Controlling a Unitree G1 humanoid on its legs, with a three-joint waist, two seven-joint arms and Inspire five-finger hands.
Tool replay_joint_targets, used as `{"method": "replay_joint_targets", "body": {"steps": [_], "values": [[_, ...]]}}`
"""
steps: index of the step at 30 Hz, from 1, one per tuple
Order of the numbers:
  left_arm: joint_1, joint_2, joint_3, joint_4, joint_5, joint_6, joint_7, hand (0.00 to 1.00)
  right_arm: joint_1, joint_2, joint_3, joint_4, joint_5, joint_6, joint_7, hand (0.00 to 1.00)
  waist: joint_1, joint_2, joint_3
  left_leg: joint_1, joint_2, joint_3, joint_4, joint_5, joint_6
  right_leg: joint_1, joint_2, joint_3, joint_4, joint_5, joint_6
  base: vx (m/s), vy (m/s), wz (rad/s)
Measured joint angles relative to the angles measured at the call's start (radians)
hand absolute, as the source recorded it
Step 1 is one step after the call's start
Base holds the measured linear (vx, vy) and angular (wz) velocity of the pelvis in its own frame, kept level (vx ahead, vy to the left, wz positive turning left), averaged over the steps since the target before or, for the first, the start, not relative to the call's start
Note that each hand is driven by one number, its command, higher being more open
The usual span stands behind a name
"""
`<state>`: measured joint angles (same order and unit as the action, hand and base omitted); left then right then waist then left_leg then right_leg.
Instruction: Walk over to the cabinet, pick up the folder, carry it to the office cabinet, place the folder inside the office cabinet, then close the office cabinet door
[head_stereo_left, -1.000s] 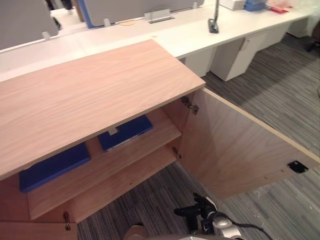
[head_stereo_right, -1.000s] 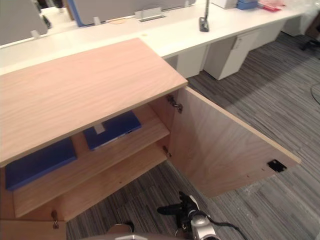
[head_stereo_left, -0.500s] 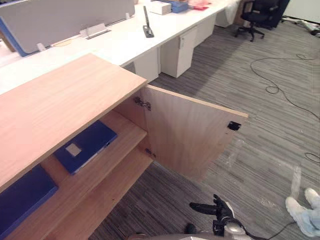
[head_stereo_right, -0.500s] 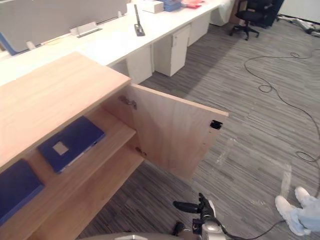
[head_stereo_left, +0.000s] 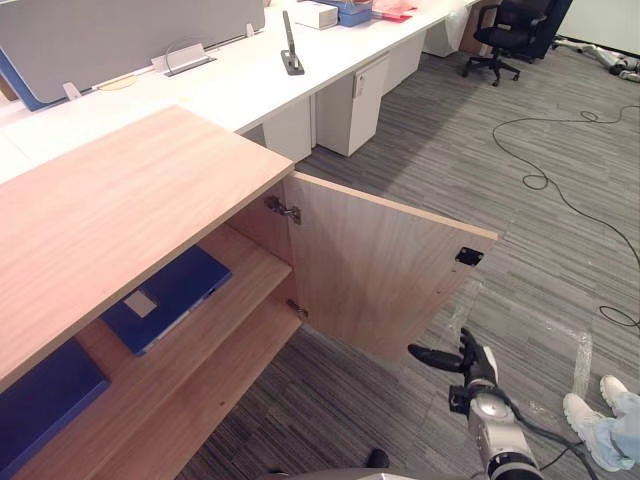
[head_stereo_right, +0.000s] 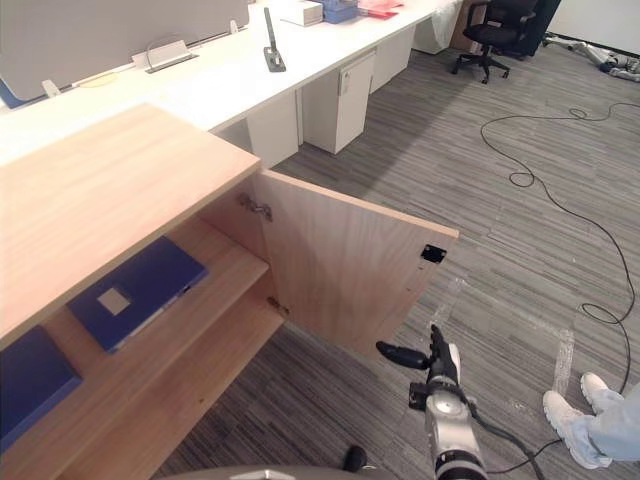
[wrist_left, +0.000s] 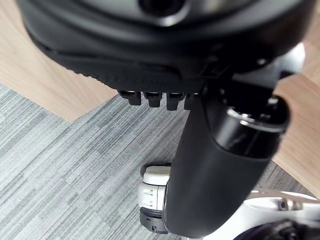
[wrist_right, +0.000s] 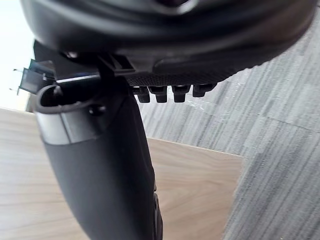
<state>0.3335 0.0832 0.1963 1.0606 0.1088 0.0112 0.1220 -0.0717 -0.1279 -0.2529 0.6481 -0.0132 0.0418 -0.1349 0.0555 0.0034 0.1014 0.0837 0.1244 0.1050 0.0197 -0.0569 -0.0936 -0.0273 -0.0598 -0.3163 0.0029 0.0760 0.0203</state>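
The blue folder (head_stereo_left: 170, 297) lies flat on the upper shelf (head_stereo_left: 252, 272) of the office cabinet (head_stereo_left: 120, 200), left of centre. Its door (head_stereo_left: 385, 270) stands wide open. At lower right, the right hand (head_stereo_left: 468, 362) hangs empty with its fingers relaxed, as does the left hand (wrist_left: 220, 165).

**Open door (head_stereo_left: 385, 270) of the office cabinet (head_stereo_left: 120, 220).** The door stands swung out over the carpet floor (head_stereo_left: 420, 150) and bars passage along the cabinet front. Inside its hinge edge, the upper shelf (head_stereo_left: 250, 265) carries a blue folder (head_stereo_left: 170, 295), with a second folder (head_stereo_left: 40, 400) farther from the door and bare board between them. The lower shelf (head_stereo_left: 190, 400) is unobstructed. The right hand (head_stereo_left: 468, 358) hangs near the door's free edge, apart from it. Beyond that edge, a cable (head_stereo_left: 535, 186) and a person's shoe (head_stereo_left: 585, 412) lie on the floor.
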Motion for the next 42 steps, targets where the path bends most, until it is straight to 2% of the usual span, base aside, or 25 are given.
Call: {"method": "replay_joint_targets", "body": {"steps": [2,6,8,12,14,20,21,26,31,33,38,42], "values": [[0.002,0.002,-0.004,0.0,0.0,-0.002,-0.001,1.0,-0.032,-0.008,-0.044,0.004,0.07,-0.003,-0.007,1.0,0.003,-0.001,-0.001,-0.001,-0.006,-0.001,-0.001,0.002,0.003,0.011,-0.003,0.0,-0.029,0.02,0.002,-0.1,0.06,0.02],[0.003,0.004,-0.005,-0.001,-0.016,-0.004,-0.005,1.0,-0.133,-0.092,-0.083,0.059,0.225,-0.018,-0.043,1.0,0.004,-0.004,-0.008,-0.027,-0.025,-0.003,-0.008,0.014,0.019,0.012,-0.011,0.001,-0.088,0.066,0.009,-0.12,0.047,0.0],[0.004,0.007,-0.001,0.003,-0.031,-0.012,-0.012,1.0,-0.19,-0.145,-0.081,0.113,0.305,-0.033,-0.061,1.0,0.005,-0.004,-0.01,-0.027,-0.028,-0.004,-0.016,0.017,0.015,0.009,-0.013,0.002,-0.088,0.07,0.009,-0.09,0.032,0.01],[0.004,0.015,0.007,0.003,-0.039,0.0,-0.022,1.0,-0.27,-0.184,-0.081,0.167,0.396,-0.049,-0.065,1.0,0.003,-0.003,-0.013,-0.027,-0.027,-0.008,-0.016,0.018,0.015,0.008,-0.013,0.002,-0.091,0.07,0.008,-0.02,0.007,0.0],[0.005,0.015,0.007,0.003,-0.041,-0.003,-0.02,1.0,-0.339,-0.226,-0.082,0.259,0.441,-0.055,-0.065,1.0,0.004,-0.002,-0.014,-0.026,-0.028,-0.011,-0.017,0.018,0.015,0.007,-0.013,0.0,-0.091,0.07,0.008,0.01,0.011,0.02],[0.008,0.014,0.007,0.003,-0.062,-0.007,-0.02,1.0,-0.41,-0.281,-0.075,0.392,0.488,-0.054,-0.037,1.0,0.012,-0.002,-0.014,-0.025,-0.034,-0.019,-0.022,0.025,0.024,0.008,-0.017,-0.006,-0.088,0.073,0.004,0.03,0.024,0.03],[0.01,0.014,0.006,0.003,-0.062,-0.008,-0.02,1.0,-0.428,-0.292,-0.035,0.422,0.488,-0.054,-0.023,1.0,0.003,-0.003,-0.013,-0.025,-0.039,-0.02,-0.022,0.026,0.026,0.008,-0.022,-0.006,-0.088,0.075,0.007,0.01,0.047,0.01],[0.015,0.016,-0.01,0.003,-0.062,-0.021,-0.023,1.0,-0.46,-0.321,0.1,0.449,0.484,-0.054,0.031,1.0,-0.001,-0.005,-0.011,-0.026,-0.054,-0.026,-0.025,0.032,0.035,0.007,-0.036,-0.008,-0.091,0.082,0.015,-0.02,0.056,0.04],[0.009,0.024,-0.025,0.001,-0.066,-0.035,-0.041,1.0,-0.518,-0.313,0.257,0.452,0.442,-0.05,0.117,1.0,0.024,-0.008,-0.004,-0.03,-0.058,-0.035,-0.032,0.031,0.033,0.004,-0.04,-0.011,-0.091,0.08,0.02,-0.01,0.015,0.02],[0.013,0.024,-0.025,-0.001,-0.076,-0.041,-0.042,1.0,-0.535,-0.321,0.274,0.465,0.433,-0.046,0.109,1.0,0.029,-0.011,0.001,-0.032,-0.058,-0.037,-0.032,0.031,0.033,0.003,-0.04,-0.012,-0.091,0.079,0.02,0.02,0.009,0.0],[0.009,0.03,-0.025,-0.006,-0.079,-0.046,-0.046,1.0,-0.544,-0.388,0.433,0.431,0.398,-0.043,0.138,1.0,0.014,-0.018,0.025,-0.034,-0.058,-0.034,-0.031,0.035,0.039,-0.001,-0.039,-0.008,-0.088,0.082,0.017,0.03,0.014,-0.03],[0.009,0.03,-0.024,-0.013,-0.078,-0.047,-0.053,1.0,-0.544,-0.418,0.485,0.403,0.398,-0.042,0.15,1.0,0.009,-0.019,0.037,-0.036,-0.056,-0.034,-0.03,0.034,0.039,-0.004,-0.035,-0.007,-0.088,0.082,0.017,0.0,0.0,0.0]]}}
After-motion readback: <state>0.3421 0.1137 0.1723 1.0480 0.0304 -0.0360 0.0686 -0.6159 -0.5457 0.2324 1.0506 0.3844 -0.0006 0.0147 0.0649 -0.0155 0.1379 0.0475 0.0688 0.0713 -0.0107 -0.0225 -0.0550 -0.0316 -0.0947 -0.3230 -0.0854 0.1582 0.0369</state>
